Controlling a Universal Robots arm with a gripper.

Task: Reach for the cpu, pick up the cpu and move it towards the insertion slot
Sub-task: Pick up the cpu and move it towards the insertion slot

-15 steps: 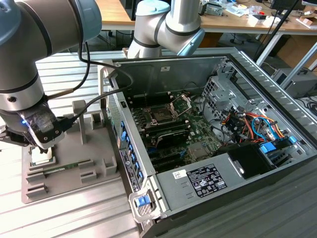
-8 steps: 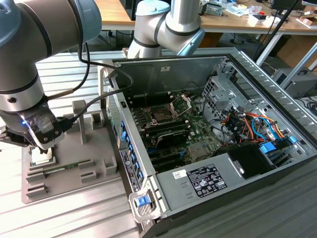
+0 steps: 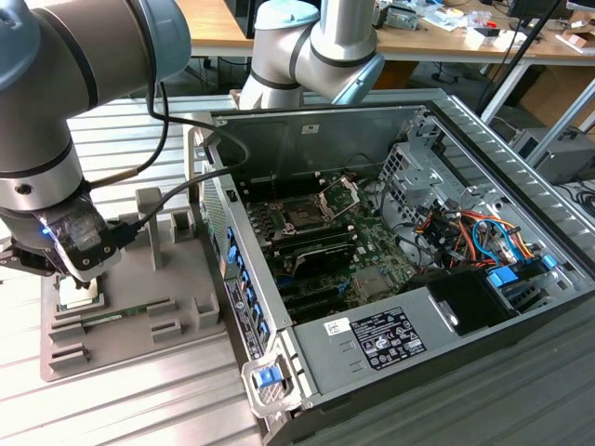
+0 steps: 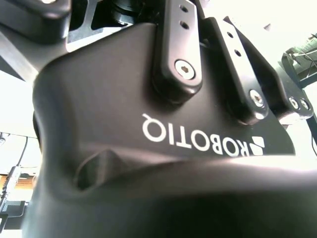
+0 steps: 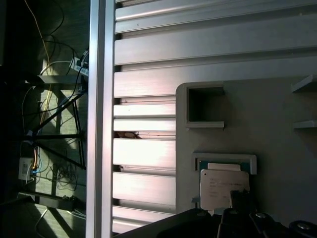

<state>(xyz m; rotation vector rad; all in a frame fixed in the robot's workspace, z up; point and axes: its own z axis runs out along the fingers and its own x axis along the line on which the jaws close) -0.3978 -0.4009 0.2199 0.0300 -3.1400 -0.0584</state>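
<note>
The cpu [image 3: 78,295] sits in its square pocket on the grey holder block [image 3: 149,316], at the exterior view's left. Its silvery top catches light in the first wrist view [image 5: 223,188]. The gripper [image 3: 82,275] is right down over it, but jaws open or clamped, can't tell. The insertion slot [image 3: 302,216] lies well apart, inside the open computer case [image 3: 446,139].
</note>
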